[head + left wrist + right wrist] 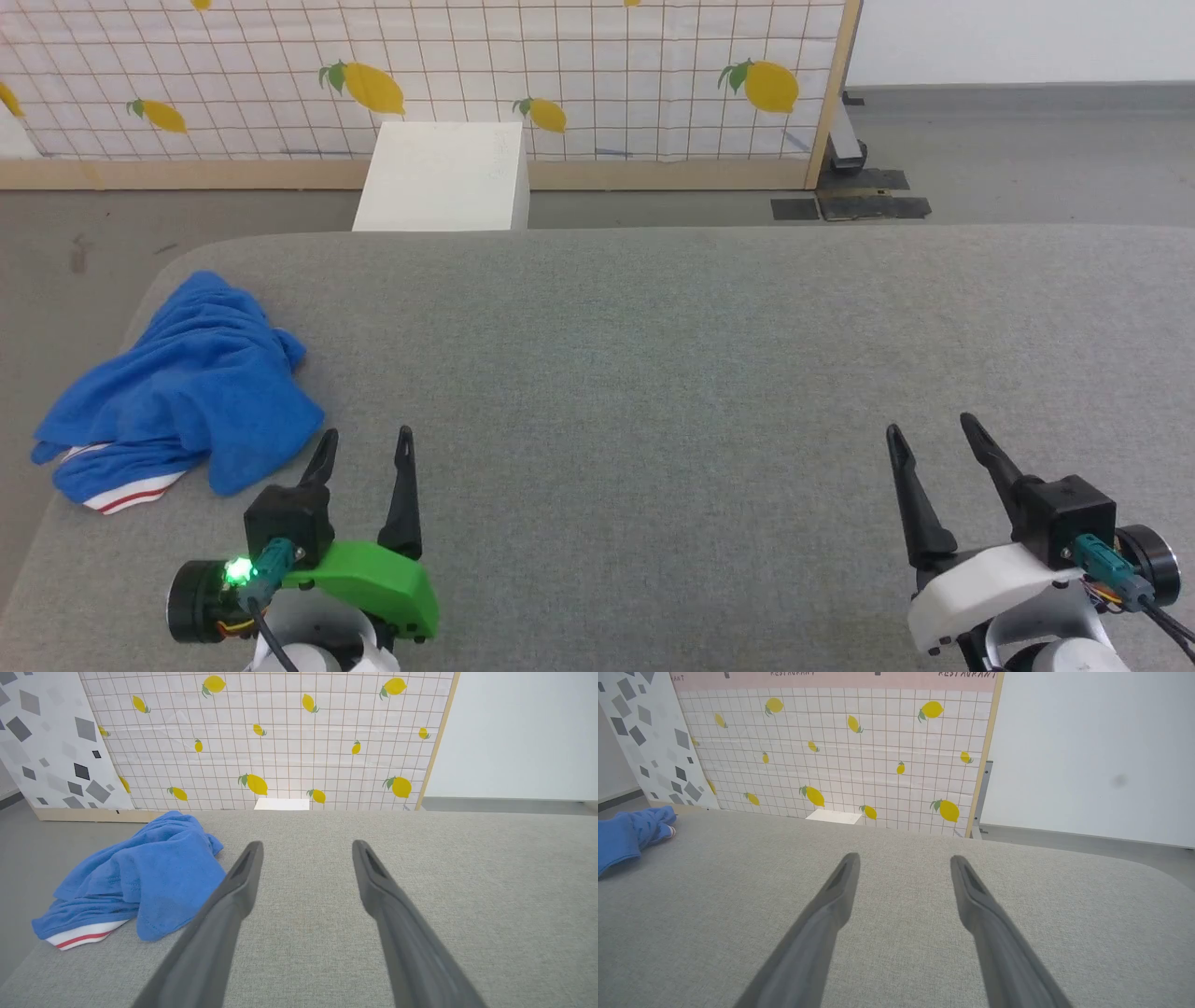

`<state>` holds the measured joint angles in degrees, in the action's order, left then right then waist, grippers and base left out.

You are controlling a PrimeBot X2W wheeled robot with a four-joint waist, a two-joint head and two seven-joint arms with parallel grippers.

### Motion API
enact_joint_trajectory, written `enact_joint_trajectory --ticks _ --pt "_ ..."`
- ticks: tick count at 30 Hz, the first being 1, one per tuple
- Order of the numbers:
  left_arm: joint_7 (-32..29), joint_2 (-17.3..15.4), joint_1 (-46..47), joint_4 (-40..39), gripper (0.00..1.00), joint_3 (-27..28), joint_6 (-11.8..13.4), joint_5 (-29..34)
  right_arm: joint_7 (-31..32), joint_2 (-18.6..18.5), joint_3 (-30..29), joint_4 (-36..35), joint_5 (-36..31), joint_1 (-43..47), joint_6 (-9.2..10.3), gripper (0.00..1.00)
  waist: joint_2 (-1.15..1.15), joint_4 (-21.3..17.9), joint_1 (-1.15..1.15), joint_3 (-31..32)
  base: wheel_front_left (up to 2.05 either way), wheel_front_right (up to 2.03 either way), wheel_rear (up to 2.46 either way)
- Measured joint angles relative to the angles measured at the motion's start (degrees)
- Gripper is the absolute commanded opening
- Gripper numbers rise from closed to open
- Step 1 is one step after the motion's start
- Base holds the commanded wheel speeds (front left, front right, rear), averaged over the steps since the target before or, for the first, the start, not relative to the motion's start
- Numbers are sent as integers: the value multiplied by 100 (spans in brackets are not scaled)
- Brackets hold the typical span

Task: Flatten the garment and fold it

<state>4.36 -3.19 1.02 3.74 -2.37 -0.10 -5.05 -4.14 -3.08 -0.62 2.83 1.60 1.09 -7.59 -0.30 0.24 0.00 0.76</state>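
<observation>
Heads up: left pincer (366, 433) and right pincer (931, 424) gape empty, but the shirt (177, 383) sits bunched at the edge of the surface (653, 373), so a sloppy tug could dump it off.

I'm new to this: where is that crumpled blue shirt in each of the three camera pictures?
Head view: garment mid-left, at the grey surface's edge.
Left wrist view: garment left of centre.
Right wrist view: garment at the far left edge.
Shared landmark: the white box below the lemon-print panel.
</observation>
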Motion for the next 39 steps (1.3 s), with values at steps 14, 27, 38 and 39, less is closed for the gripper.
enact_joint_trajectory --ticks 14,27,38,39 --pt "188 0 5 170 100 -3 0 -122 -199 0 -35 79 102 0 0 100 0 -2 0 35 0 0 0" --pt "338 2 34 293 100 -1 25 -201 -346 0 -56 147 160 -1 0 100 0 8 0 63 0 0 0" --pt "472 4 35 365 100 24 43 -363 -482 1 -77 202 252 -1 0 100 0 30 0 106 0 0 0" --pt "482 5 35 372 100 23 43 -364 -498 1 -80 205 253 -1 0 100 0 32 0 110 0 0 0"
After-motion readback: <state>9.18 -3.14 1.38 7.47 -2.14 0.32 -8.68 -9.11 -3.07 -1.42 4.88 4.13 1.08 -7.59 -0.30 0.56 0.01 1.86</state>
